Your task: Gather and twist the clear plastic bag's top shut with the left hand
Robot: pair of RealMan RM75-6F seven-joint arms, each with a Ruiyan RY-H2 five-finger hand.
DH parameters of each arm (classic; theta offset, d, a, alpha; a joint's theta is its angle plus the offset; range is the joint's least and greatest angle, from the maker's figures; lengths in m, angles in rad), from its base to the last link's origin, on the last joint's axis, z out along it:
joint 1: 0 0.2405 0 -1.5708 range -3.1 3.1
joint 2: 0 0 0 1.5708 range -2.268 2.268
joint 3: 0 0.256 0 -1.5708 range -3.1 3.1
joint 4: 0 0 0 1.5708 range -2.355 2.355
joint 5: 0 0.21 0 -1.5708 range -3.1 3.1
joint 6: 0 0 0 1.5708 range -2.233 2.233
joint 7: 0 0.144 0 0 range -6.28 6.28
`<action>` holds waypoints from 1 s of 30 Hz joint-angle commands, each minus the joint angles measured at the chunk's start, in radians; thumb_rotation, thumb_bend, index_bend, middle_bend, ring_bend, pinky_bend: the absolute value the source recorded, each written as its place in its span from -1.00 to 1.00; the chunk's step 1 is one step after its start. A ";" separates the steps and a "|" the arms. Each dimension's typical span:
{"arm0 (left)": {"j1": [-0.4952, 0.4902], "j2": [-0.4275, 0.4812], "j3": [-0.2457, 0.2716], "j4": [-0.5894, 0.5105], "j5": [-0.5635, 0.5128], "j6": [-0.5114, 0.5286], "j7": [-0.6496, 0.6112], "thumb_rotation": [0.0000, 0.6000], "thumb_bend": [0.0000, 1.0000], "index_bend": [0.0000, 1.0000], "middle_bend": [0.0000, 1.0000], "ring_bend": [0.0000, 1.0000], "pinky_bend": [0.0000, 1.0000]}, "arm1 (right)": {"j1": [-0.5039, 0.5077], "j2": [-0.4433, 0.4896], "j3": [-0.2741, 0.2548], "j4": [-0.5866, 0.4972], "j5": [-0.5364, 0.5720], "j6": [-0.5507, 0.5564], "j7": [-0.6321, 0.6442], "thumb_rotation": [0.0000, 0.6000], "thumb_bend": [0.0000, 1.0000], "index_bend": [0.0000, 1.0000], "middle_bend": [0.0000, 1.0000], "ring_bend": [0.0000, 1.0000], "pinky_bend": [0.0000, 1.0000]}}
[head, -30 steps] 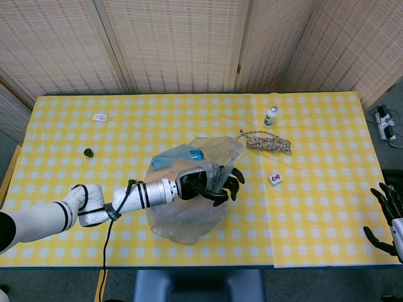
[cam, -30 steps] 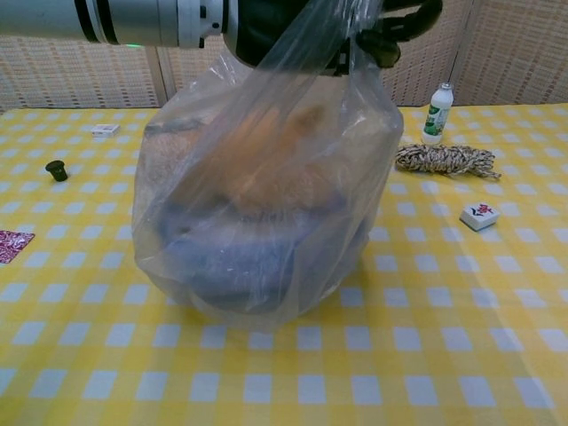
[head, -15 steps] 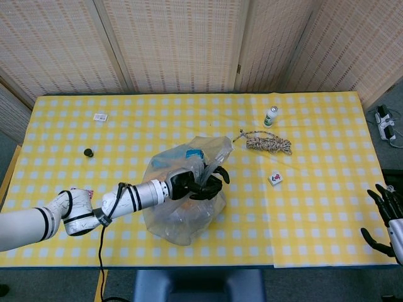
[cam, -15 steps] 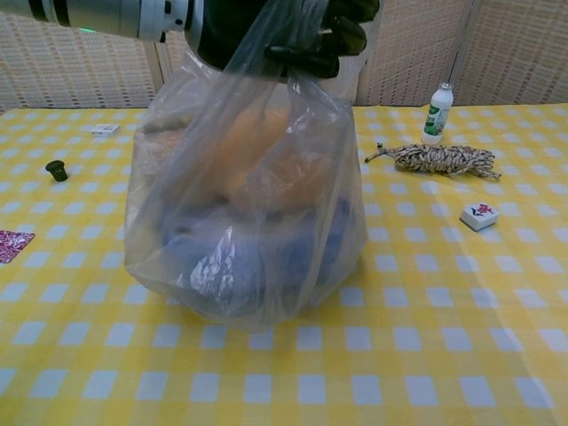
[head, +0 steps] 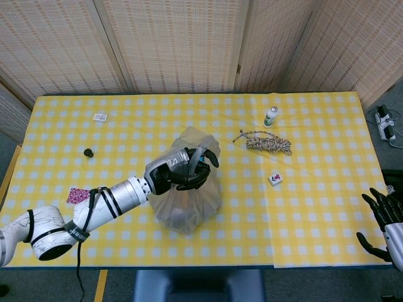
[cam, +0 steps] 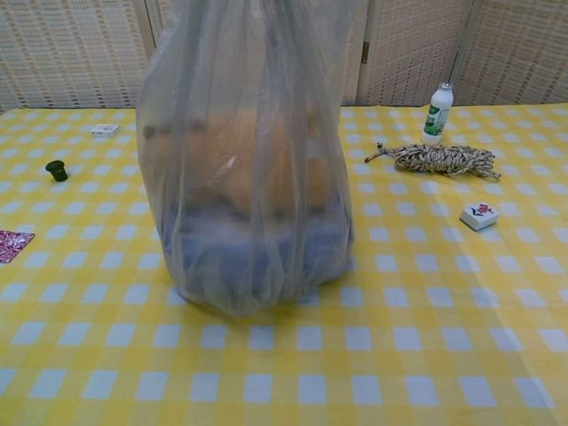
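The clear plastic bag (head: 186, 200) (cam: 253, 177) stands on the yellow checked table, near its front middle, pulled up tall and narrow. Orange and dark blue things show through its wall. My left hand (head: 182, 170) grips the gathered top of the bag from the left, its dark fingers curled round the bunched plastic. In the chest view that hand is out of frame above the bag. My right hand (head: 381, 220) hangs off the table's right front corner, fingers apart and holding nothing.
A coil of rope (head: 269, 143) (cam: 441, 159) and a small white bottle (head: 271, 116) (cam: 435, 114) lie behind and right of the bag. A small tile (head: 275, 178) (cam: 479, 216) sits to its right. A black cap (head: 89, 152), a white card (head: 100, 117) and a red patch (head: 78, 195) lie left.
My left hand has pulled back toward the left and up, closing its spread fingers round the bag's top. The bag's mouth has gone from wide and slack to bunched, and the bag stands taller and narrower.
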 commanded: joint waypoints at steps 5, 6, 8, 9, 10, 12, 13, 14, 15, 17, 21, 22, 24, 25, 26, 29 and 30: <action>0.072 0.138 -0.143 -0.080 -0.054 -0.003 0.021 1.00 0.07 -0.08 0.60 0.42 1.00 | -0.004 0.000 -0.005 -0.003 -0.011 0.012 -0.001 1.00 -0.26 -1.00 -1.00 -1.00 -1.00; 0.078 0.153 -0.159 -0.084 -0.059 -0.009 0.023 1.00 0.07 -0.08 0.60 0.42 1.00 | -0.004 0.000 -0.006 -0.003 -0.013 0.013 -0.002 1.00 -0.26 -1.00 -1.00 -1.00 -1.00; 0.092 0.187 -0.194 -0.094 -0.073 -0.024 0.023 1.00 0.07 -0.08 0.60 0.42 1.00 | -0.005 -0.002 -0.008 -0.004 -0.016 0.015 -0.004 1.00 -0.26 -1.00 -1.00 -1.00 -1.00; 0.099 0.204 -0.214 -0.098 -0.085 -0.033 0.025 1.00 0.07 -0.08 0.60 0.42 1.00 | -0.005 -0.002 -0.009 -0.005 -0.017 0.015 -0.006 1.00 -0.26 -1.00 -1.00 -1.00 -1.00; 0.104 0.214 -0.228 -0.101 -0.098 -0.039 0.027 1.00 0.07 -0.08 0.60 0.42 1.00 | -0.005 -0.003 -0.010 -0.005 -0.018 0.014 -0.008 1.00 -0.26 -1.00 -1.00 -1.00 -1.00; 0.113 0.230 -0.258 -0.104 -0.122 -0.051 0.024 1.00 0.07 -0.07 0.60 0.42 1.00 | -0.004 -0.005 -0.011 -0.006 -0.018 0.010 -0.010 1.00 -0.26 -1.00 -1.00 -1.00 -1.00; 0.117 0.237 -0.273 -0.105 -0.133 -0.058 0.024 1.00 0.07 -0.07 0.60 0.42 1.00 | -0.003 -0.007 -0.011 -0.006 -0.018 0.007 -0.010 1.00 -0.26 -1.00 -1.00 -1.00 -1.00; 0.122 0.247 -0.293 -0.104 -0.144 -0.065 0.027 1.00 0.07 -0.07 0.60 0.42 1.00 | 0.000 -0.008 -0.013 -0.005 -0.019 0.002 -0.013 1.00 -0.26 -1.00 -1.00 -1.00 -1.00; 0.126 0.254 -0.310 -0.105 -0.152 -0.069 0.028 1.00 0.07 -0.07 0.60 0.42 1.00 | 0.001 -0.009 -0.015 -0.005 -0.020 -0.003 -0.015 1.00 -0.26 -1.00 -1.00 -1.00 -1.00; 0.136 0.276 -0.350 -0.106 -0.169 -0.076 0.028 1.00 0.07 -0.07 0.60 0.42 1.00 | 0.004 -0.010 -0.016 -0.007 -0.022 -0.007 -0.018 1.00 -0.26 -1.00 -1.00 -1.00 -1.00; 0.156 0.315 -0.421 -0.110 -0.204 -0.085 0.039 1.00 0.07 -0.07 0.60 0.42 1.00 | 0.001 -0.009 -0.012 -0.008 -0.014 0.001 -0.015 1.00 -0.26 -1.00 -1.00 -1.00 -1.00; 0.163 0.322 -0.438 -0.112 -0.215 -0.089 0.043 1.00 0.07 -0.06 0.60 0.42 1.00 | 0.000 -0.008 -0.011 -0.008 -0.012 0.003 -0.014 1.00 -0.26 -1.00 -1.00 -1.00 -1.00; 0.176 0.328 -0.457 -0.118 -0.225 -0.098 0.050 1.00 0.07 -0.05 0.60 0.42 1.00 | -0.001 -0.009 -0.010 -0.008 -0.012 0.005 -0.013 1.00 -0.26 -1.00 -1.00 -1.00 -1.00; 0.184 0.327 -0.466 -0.121 -0.227 -0.107 0.056 1.00 0.07 -0.05 0.60 0.42 1.00 | -0.001 -0.009 -0.011 -0.009 -0.014 0.005 -0.014 1.00 -0.26 -1.00 -1.00 -1.00 -1.00; 0.191 0.325 -0.470 -0.122 -0.227 -0.114 0.060 1.00 0.07 -0.05 0.60 0.42 1.00 | 0.000 -0.010 -0.011 -0.009 -0.015 0.004 -0.015 1.00 -0.26 -1.00 -1.00 -1.00 -1.00; 0.211 0.310 -0.481 -0.121 -0.228 -0.134 0.079 1.00 0.07 -0.05 0.60 0.42 1.00 | 0.007 -0.011 -0.013 -0.011 -0.020 -0.005 -0.018 1.00 -0.26 -1.00 -1.00 -1.00 -1.00; 0.219 0.302 -0.485 -0.119 -0.226 -0.139 0.088 1.00 0.07 -0.05 0.60 0.42 1.00 | 0.009 -0.012 -0.013 -0.013 -0.021 -0.008 -0.019 1.00 -0.26 -1.00 -1.00 -1.00 -1.00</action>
